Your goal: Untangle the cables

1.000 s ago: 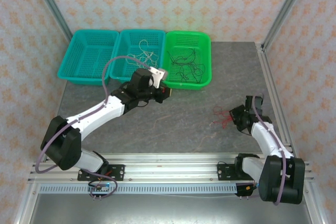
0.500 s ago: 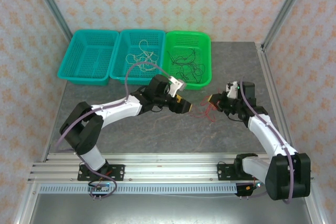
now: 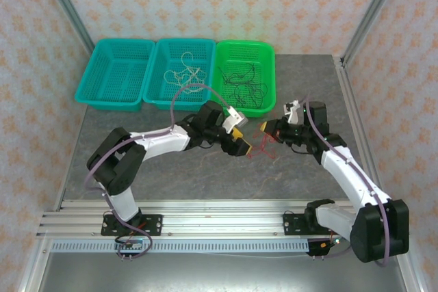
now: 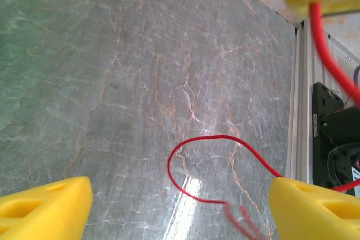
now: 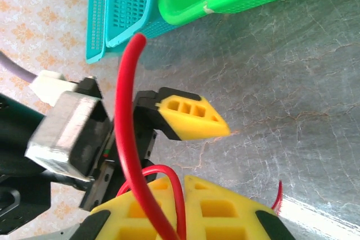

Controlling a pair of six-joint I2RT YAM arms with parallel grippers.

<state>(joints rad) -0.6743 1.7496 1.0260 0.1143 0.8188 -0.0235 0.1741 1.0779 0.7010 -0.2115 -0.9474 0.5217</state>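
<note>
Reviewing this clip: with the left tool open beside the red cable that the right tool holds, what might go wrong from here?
1. The left tool stands open over a thin loop of the red cable that runs close to one finger; closing may miss it.
2. The right tool seems to pinch more than one strand, so pulling apart might tighten the tangle.
3. The two tools are close; they may collide.

My left pincer [image 3: 241, 141] and right pincer [image 3: 264, 128] nearly meet, a red cable [image 3: 258, 147] hanging between. Bare bench [image 3: 205, 179] lies open toward my bases; the green basket [image 3: 246, 44] blocks just behind.
</note>
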